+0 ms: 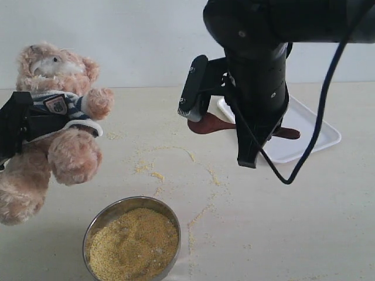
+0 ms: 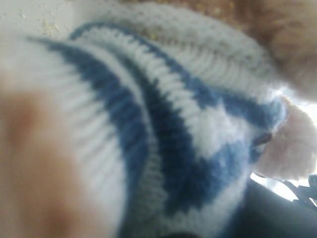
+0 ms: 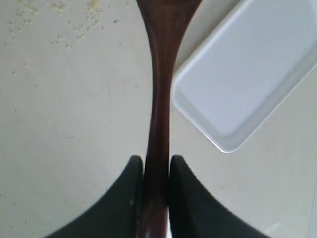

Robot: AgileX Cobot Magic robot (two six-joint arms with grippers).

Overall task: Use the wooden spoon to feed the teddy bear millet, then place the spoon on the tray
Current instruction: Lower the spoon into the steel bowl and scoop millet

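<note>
While the right tool (image 3: 156, 162) clamps the wooden spoon (image 3: 159, 99) beside the tray (image 3: 247, 84) edge, the left tool (image 1: 22, 124) clamps the teddy bear (image 1: 64, 117); millet (image 1: 133, 243) fills the bowl (image 1: 117, 206).

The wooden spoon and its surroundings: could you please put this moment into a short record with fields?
wooden spoon: handle clamped in the right gripper, beside the tray's corner, not on it
tray: white, flat on the table
teddy bear: gripped at the torso by the left gripper
millet: heaped in the steel bowl, some scattered on the table
step left: spoon onto tray
</note>
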